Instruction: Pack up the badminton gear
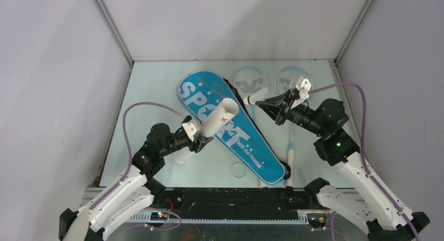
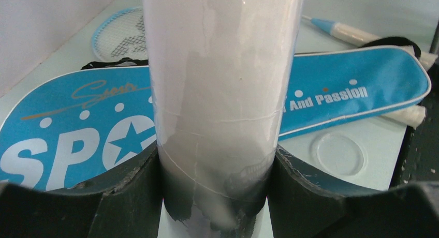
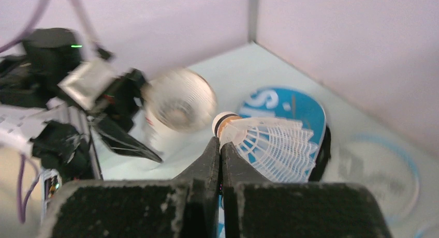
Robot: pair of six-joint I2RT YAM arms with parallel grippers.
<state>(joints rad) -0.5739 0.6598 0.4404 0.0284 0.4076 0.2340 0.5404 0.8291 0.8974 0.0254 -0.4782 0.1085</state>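
Left gripper (image 1: 201, 139) clamps white tube (image 1: 221, 117); right gripper (image 1: 268, 100) pinches shuttlecock (image 1: 256, 98) near tube mouth.

Pale table (image 1: 157, 84) boxed in by plain walls on three sides

The tabletop is a smooth, pale mint green, lit softly and evenly, with only faint shadows. The back wall (image 1: 230, 21), left wall (image 1: 52, 94) and right wall (image 1: 398, 52) are blank, matt, greyish lilac panels. Slim metal posts (image 1: 111, 26) run down the two far corners. A black strip (image 1: 230, 199) lines the table's near edge.
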